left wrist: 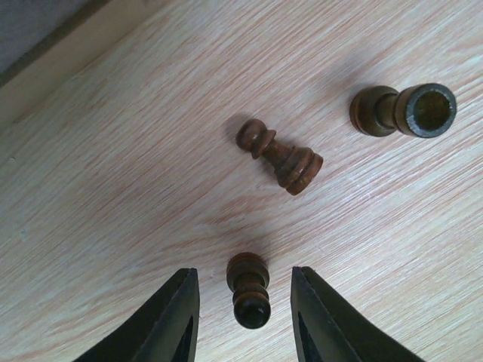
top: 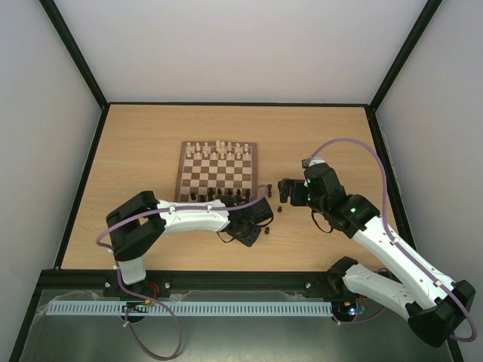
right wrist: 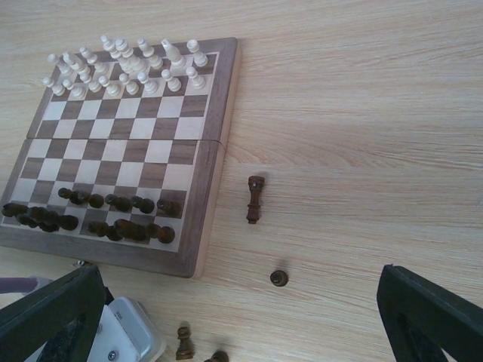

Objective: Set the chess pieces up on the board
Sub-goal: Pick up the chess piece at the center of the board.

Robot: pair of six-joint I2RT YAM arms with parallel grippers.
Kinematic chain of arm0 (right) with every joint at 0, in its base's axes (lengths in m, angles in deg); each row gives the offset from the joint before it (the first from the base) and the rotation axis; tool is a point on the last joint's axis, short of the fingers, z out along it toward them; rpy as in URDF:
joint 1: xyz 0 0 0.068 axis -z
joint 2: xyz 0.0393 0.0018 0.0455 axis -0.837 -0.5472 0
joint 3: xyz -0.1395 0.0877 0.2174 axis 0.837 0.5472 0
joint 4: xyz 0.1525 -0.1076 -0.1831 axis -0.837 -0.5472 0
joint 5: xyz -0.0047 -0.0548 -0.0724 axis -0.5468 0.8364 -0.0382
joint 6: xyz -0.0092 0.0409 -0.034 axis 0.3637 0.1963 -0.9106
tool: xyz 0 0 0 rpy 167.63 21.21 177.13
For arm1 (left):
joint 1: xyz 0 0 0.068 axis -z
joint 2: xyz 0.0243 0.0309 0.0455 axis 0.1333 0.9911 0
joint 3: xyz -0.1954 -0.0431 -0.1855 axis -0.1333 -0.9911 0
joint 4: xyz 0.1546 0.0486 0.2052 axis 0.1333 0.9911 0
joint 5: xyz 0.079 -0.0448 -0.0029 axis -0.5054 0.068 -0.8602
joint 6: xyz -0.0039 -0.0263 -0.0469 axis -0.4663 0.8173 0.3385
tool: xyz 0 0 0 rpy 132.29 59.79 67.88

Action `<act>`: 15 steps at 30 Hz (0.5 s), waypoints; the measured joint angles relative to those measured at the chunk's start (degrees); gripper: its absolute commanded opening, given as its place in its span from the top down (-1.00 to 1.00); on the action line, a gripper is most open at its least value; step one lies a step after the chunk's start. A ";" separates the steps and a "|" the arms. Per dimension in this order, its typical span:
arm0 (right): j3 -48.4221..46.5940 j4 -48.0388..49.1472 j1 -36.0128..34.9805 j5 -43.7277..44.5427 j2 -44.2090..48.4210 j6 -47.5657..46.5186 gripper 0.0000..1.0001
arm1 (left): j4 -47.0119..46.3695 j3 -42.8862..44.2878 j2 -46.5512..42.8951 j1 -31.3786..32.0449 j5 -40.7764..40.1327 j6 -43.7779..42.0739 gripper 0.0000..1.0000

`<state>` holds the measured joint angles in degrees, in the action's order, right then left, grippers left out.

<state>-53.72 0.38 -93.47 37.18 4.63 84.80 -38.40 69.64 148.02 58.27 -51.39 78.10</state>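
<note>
- Dark brown turned-wood chess pieces (right wrist: 113, 226): about a dozen fill the two nearest ranks of the board, too crowded for an exact count. Five more are off it, on the table to its right.
- Off-board pieces in the right wrist view: one tall piece (right wrist: 255, 198) lies on its side just beside the board's right edge. One small pawn (right wrist: 279, 278) stands nearer the arms. Two further pieces (right wrist: 184, 343) are at the bottom edge of the view.
- The left wrist view shows three pieces: one pawn between the fingers (left wrist: 249, 290), one pawn on its side (left wrist: 281, 154), and one upright piece (left wrist: 404, 111) with its round top facing the camera.
- Square wooden chessboard, dark brown and cream checks, brown border (right wrist: 207, 188): it lies flat at mid-table.
- Cream-white chessmen (right wrist: 124, 68): two ranks at the board's far edge.
- Left claw (left wrist: 243, 271): partly open and grasping nothing. Its black fingers (left wrist: 170, 324) flank the pawn, with a gap on each side.
- Right claw (right wrist: 238, 302): spread wide and empty, over the table right of the board.
- Light wood tabletop (top: 151, 128).
</note>
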 measured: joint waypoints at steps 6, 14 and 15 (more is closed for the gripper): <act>0.00 0.00 0.00 -0.42 0.00 0.00 -0.98 | -0.02 0.04 0.31 0.00 0.07 -0.04 0.34; 0.31 0.00 0.00 -0.66 0.00 -0.02 -0.96 | -0.02 0.04 0.66 -0.02 0.04 -0.07 0.86; 0.35 0.04 0.00 -0.66 0.00 -0.02 -0.96 | -0.02 0.04 0.74 -0.04 0.02 -0.22 0.87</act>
<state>-53.37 0.42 -93.47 36.53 4.63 84.78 -38.43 69.69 148.76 58.23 -51.36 77.88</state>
